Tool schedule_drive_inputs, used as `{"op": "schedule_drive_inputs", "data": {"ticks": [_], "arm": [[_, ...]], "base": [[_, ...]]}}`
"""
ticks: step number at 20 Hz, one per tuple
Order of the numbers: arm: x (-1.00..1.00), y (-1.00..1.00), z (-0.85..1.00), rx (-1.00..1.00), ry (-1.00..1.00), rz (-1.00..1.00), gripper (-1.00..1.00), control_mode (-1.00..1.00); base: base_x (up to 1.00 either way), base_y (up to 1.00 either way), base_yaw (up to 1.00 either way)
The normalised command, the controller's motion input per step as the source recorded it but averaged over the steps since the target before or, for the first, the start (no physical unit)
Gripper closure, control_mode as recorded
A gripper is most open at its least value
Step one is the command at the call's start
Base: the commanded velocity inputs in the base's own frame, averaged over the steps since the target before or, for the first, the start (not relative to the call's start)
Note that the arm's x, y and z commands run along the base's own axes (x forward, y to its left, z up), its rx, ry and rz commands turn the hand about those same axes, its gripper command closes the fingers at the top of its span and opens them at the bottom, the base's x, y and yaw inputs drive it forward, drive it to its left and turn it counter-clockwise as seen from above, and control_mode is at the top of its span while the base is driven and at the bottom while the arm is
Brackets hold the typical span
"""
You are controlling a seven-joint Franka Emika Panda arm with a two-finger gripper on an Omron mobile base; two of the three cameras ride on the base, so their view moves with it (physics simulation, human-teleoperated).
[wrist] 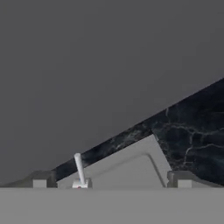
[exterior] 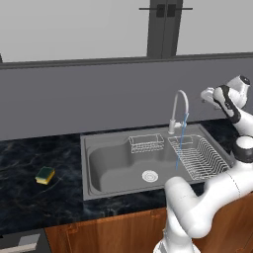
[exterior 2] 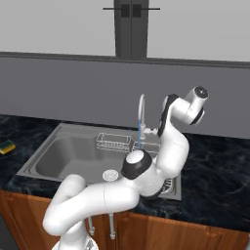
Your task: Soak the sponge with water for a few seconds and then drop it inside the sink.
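Note:
The sponge, yellow with a dark green top, lies flat on the dark marble counter left of the sink; it sits at the far left edge of the right base view. Water runs in a thin blue stream from the arched faucet down into the basin. My gripper hangs high, right of the faucet spout and far from the sponge. In the hand view its fingertips stand wide apart, so the gripper is open and holds nothing. The faucet's white handle shows just ahead of it.
A wire dish rack fills the sink's right side. A small wire basket hangs at the back rim, and the round drain is in the basin floor. A grey wall rises behind the counter.

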Motion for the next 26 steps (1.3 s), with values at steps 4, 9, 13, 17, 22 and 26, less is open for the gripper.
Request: {"op": "schedule_drive_inputs", "data": {"ticks": [4, 9, 13, 17, 22, 26], "arm": [[-0.47, 0.0, 0.07, 0.0, 0.17, 0.0, -1.0, -1.0], [-0.54, 0.0, 0.11, 0.0, 0.08, 0.0, -1.0, -1.0], [-0.53, 0.12, 0.0, 0.0, 0.0, 0.0, -1.0, -1.0], [-0.5, 0.41, 0.0, -0.07, -0.07, -0.02, -1.0, -1.0], [-0.53, 0.46, 0.06, -0.15, -0.14, -0.04, -1.0, -1.0], [-0.59, 0.24, 0.32, -0.2, -0.17, -0.05, -1.0, -1.0]], "base": [[0.0, 0.0, 0.0], [0.0, 0.0, 0.0], [0.0, 0.0, 0.0], [0.0, 0.0, 0.0], [0.0, 0.0, 0.0], [0.0, 0.0, 0.0]]}}
